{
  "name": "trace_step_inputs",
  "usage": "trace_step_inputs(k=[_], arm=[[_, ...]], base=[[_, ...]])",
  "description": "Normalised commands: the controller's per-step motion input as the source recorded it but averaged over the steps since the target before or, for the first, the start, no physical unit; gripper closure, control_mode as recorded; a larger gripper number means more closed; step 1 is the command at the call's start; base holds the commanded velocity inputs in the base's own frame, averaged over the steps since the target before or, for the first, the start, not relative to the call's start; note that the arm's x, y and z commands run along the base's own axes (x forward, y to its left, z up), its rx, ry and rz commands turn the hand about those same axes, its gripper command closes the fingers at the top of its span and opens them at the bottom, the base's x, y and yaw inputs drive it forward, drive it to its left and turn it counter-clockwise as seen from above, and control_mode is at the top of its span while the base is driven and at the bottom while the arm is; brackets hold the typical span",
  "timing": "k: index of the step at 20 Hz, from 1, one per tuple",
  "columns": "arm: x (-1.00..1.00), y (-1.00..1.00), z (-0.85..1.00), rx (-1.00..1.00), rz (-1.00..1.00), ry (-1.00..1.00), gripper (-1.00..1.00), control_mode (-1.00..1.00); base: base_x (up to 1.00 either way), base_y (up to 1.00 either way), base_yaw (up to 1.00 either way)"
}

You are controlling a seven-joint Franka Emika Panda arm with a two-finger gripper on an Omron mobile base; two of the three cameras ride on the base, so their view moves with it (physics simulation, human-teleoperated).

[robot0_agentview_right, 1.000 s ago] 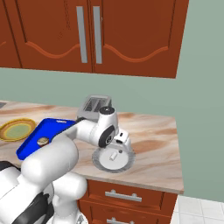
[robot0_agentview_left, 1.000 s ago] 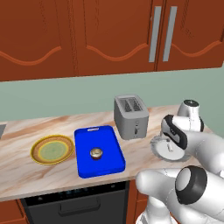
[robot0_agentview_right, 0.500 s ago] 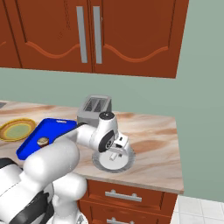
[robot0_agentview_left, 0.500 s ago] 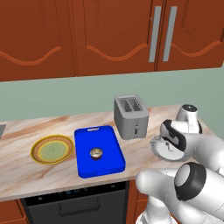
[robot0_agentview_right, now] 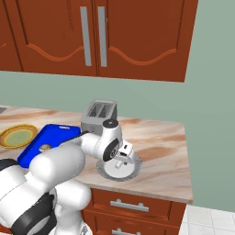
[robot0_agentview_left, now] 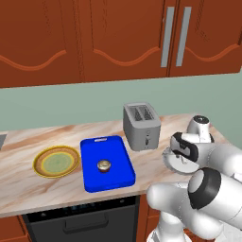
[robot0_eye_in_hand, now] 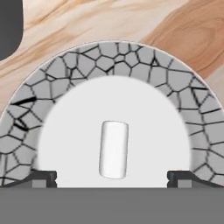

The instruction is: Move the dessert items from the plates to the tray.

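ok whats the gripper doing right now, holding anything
Gripper: open, holding nothing, fingers either side of the white piece on the grey plate.

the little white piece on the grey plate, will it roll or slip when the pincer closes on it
The white piece looks like a smooth, rounded cylinder lying on its side, so it may well roll if nudged across its length. It seems small and probably light. The grey plate has a glossy white centre that likely offers little friction. The open pincer straddles it, which should help.
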Motion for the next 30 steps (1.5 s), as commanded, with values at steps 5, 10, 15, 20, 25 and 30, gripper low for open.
trace_step_inputs(k=[5, 10, 15, 20, 25, 30], arm=[[0.08, 0.02, -0.15, 0.0, 0.0, 0.0, -1.0, -1.0], [-0.35, 0.0, -0.31, 0.0, 0.0, -0.01, -1.0, -1.0], [-0.05, 0.0, -0.18, 0.0, 0.0, -0.07, -1.0, -1.0], [0.19, 0.01, 0.0, -0.02, 0.0, -0.14, -1.0, -1.0], [0.06, -0.01, 0.0, -0.01, 0.0, -0.15, -1.0, -1.0], [0.0, -0.01, -0.1, 0.0, 0.0, -0.02, -1.0, -1.0]], base=[[0.0, 0.0, 0.0], [0.0, 0.0, 0.0], [0.0, 0.0, 0.0], [0.0, 0.0, 0.0], [0.0, 0.0, 0.0], [0.0, 0.0, 0.0]])
